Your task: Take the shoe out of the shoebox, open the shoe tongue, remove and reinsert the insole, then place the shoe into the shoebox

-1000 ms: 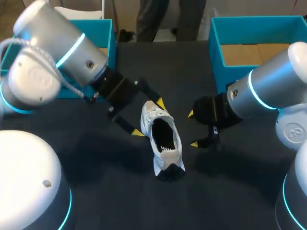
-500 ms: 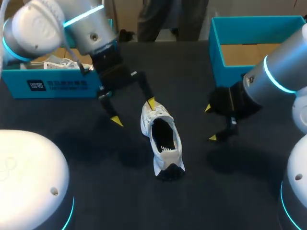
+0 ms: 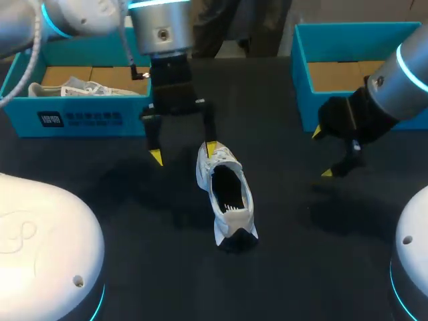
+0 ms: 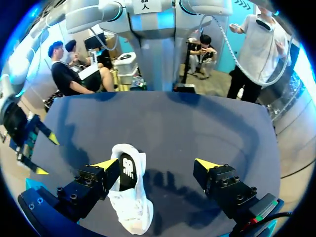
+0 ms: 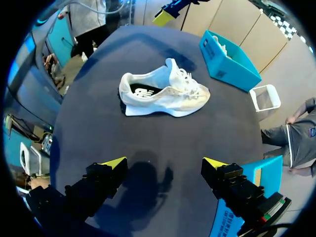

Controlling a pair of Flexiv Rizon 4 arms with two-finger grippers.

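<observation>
While the white shoe (image 3: 226, 197) stands upright on the table (image 3: 134, 221), left gripper (image 3: 183, 152) fingers are apart, raised well above shoe height; right gripper (image 3: 322, 153) fingers apart, well clear.

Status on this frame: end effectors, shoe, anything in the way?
Both end effectors open, empty. Left end effector raised well clear of shoe, right end effector clear of it. Shoe upright on table. Nothing blocking.

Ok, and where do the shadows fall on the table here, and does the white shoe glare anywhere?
Head view: soft shadows lie on the table beside the shoe, below the left hand, and near the right hand; the shoe's opening is dark. Right wrist view: the hand's shadow sits between its fingers; the shoe is evenly lit, no glare. Left wrist view: shadow patches beside the shoe.
</observation>
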